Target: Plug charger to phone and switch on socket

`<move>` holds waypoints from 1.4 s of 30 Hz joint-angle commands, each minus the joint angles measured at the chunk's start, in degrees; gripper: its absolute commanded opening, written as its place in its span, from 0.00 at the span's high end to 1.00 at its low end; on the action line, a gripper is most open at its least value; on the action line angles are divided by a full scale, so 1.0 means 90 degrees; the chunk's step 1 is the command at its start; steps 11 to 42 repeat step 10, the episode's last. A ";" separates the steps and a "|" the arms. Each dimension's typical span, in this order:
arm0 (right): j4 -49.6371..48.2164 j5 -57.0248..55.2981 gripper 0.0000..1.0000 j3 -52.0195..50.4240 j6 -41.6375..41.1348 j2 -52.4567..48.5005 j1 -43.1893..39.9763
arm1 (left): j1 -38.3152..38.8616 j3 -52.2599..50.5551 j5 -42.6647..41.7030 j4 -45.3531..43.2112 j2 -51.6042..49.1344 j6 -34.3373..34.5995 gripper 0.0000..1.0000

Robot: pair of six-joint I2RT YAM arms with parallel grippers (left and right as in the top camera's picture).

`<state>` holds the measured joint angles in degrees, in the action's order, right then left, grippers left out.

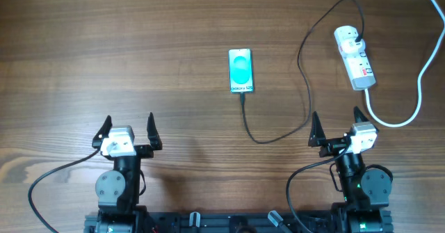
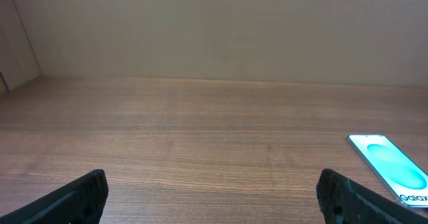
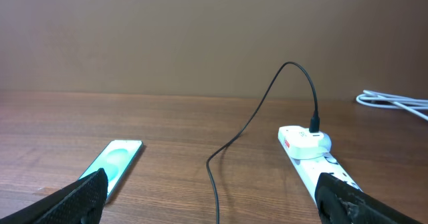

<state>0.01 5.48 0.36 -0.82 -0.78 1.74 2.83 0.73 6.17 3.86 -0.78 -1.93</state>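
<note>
The phone (image 1: 240, 71) lies flat mid-table, cyan-green screen up, white "Galaxy S25" strip toward me; it also shows in the left wrist view (image 2: 393, 168) and the right wrist view (image 3: 114, 166). The thin black charger cable (image 1: 306, 94) runs from the phone's near end, where its tip touches, in a loop up to a white plug in the socket (image 1: 354, 58), a white power strip at far right, also in the right wrist view (image 3: 314, 158). My left gripper (image 1: 128, 131) and right gripper (image 1: 336, 125) are both open and empty near the front edge.
The socket's thick white cord (image 1: 417, 87) loops from the strip's near end up to the far right corner. The table is brown wood. A plain wall stands behind it in the wrist views.
</note>
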 commanded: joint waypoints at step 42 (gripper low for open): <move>-0.0012 -0.0104 0.01 -0.0005 -0.0083 0.0063 0.0032 | -0.0056 -0.0046 -0.0017 -0.0024 0.0068 -0.0119 0.00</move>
